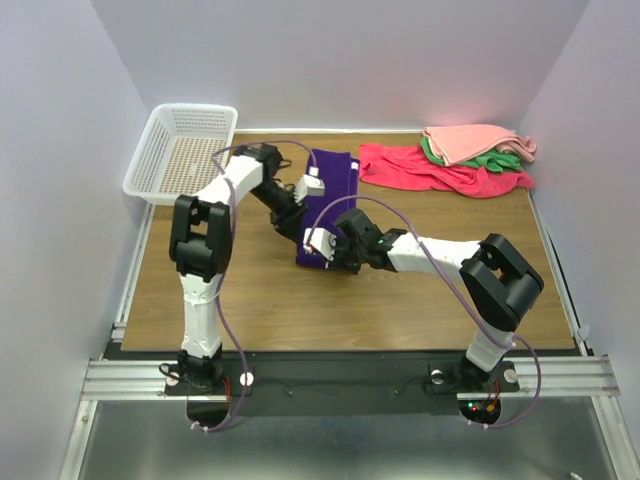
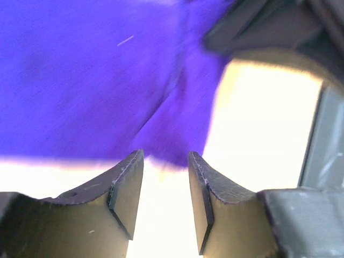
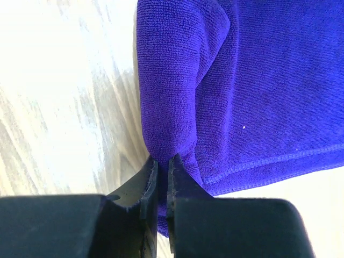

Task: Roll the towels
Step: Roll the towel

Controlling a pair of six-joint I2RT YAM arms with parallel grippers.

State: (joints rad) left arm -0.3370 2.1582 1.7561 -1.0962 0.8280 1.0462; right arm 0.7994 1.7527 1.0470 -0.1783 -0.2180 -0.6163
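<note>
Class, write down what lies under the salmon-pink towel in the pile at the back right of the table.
A green towel peeks out beneath the pink towel, and a red towel lies under both on the table. Most of the green one is covered.

Four towels: purple, red, pink, green; one basket; two arms.

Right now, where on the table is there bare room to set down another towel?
The widest bare wood is the near strip of the table, between the arm bases and the purple towel. A smaller patch lies in front of the red towel. Crowded: centre under both arms, and around the white basket.
</note>
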